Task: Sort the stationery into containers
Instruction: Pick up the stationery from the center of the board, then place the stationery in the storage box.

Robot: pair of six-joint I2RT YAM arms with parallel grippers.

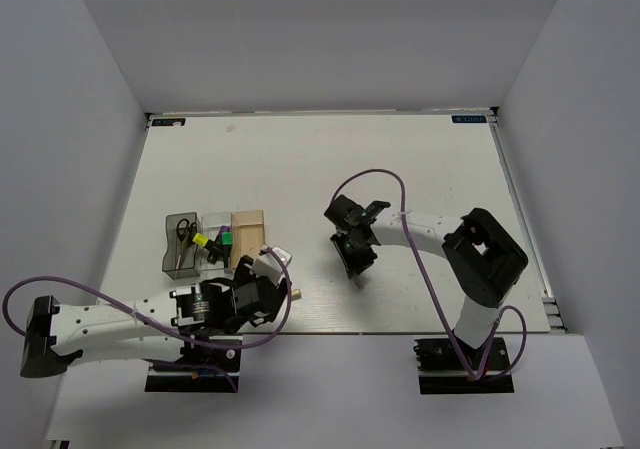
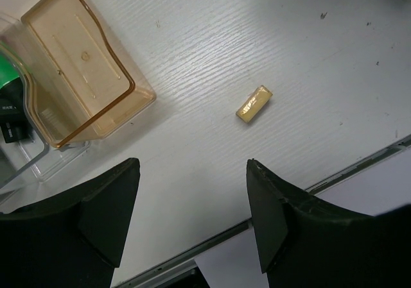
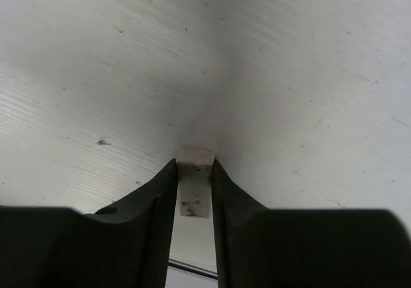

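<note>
Picking in hand: small pale-grey bar [image 3: 194, 195] is clamped by the right gripper [image 3: 194, 169], left gripper [image 2: 191, 167] held wide, empty; a straight lift is called for.

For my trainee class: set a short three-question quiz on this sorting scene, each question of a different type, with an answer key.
1. True or false: the scissors lie in the smoky dark box.
2. What is clamped between the right gripper's fingers? A) a marker B) the small pale bar C) nothing
3. Fill in: the tan block lies on the table, ____ the amber box, ahead of the open left gripper.

Key: 1 true; 2 B; 3 outside.
</note>
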